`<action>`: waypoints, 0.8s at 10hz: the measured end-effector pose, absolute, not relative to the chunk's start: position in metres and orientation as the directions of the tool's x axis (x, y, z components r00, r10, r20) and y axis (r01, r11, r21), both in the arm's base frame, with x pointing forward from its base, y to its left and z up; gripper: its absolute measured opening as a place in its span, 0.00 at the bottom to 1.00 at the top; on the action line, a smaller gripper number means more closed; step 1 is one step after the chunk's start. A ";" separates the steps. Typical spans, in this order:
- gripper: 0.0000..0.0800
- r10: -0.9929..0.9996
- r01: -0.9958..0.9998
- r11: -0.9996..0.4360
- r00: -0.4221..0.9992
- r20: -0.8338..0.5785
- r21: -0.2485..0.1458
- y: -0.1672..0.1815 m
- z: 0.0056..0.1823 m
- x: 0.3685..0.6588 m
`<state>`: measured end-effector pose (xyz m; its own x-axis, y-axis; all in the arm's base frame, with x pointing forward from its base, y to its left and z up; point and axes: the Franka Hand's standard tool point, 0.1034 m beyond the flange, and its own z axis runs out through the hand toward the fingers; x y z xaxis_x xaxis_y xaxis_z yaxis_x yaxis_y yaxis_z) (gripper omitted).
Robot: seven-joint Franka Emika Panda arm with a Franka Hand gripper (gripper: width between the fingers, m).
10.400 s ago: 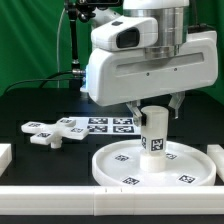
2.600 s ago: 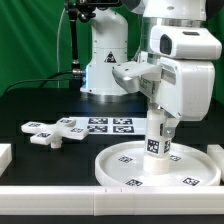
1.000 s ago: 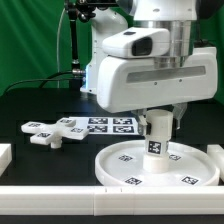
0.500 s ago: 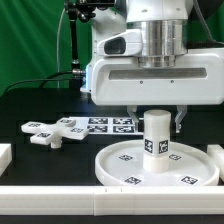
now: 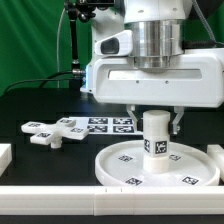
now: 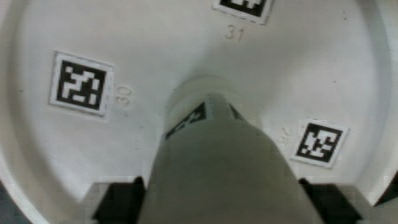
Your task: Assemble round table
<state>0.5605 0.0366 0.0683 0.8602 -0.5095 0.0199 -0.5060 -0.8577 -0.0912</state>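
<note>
The white round disc [image 5: 155, 165] lies flat near the front of the black table, with square tags on its face. The short thick cylinder leg [image 5: 155, 134] stands upright on the disc's middle. My gripper [image 5: 154, 116] comes straight down over the leg and is shut on its upper part. In the wrist view the leg [image 6: 214, 150] runs down to the disc [image 6: 151, 50], and a dark finger pad [image 6: 121, 201] presses on each side of it. The four-armed cross base [image 5: 52, 131] lies loose on the table toward the exterior view's left.
The marker board [image 5: 108, 124] lies flat behind the disc. White border rails run along the front edge [image 5: 60, 202] and stand at the left [image 5: 4, 154] and right [image 5: 217, 152]. A green backdrop closes off the back.
Over the last seconds the gripper has turned about the upright leg while staying shut on it. The leg's tag now faces slightly more forward. The disc has shifted slightly toward the exterior view's right; the cross base has not moved.
</note>
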 end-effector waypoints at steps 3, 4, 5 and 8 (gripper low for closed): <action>0.51 -0.729 -0.726 -0.677 0.684 -0.024 -0.119 0.037 0.068 0.560; 0.51 -0.813 -0.811 -0.571 0.580 -0.047 -0.130 0.038 0.067 0.559; 0.51 -0.869 -0.867 -0.479 0.490 -0.065 -0.134 0.039 0.067 0.559; 0.51 -0.965 -0.968 -0.219 0.234 -0.118 -0.122 0.039 0.067 0.560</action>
<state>0.5598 0.0394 0.0669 0.2336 -0.9651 -0.1180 -0.9680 -0.2194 -0.1220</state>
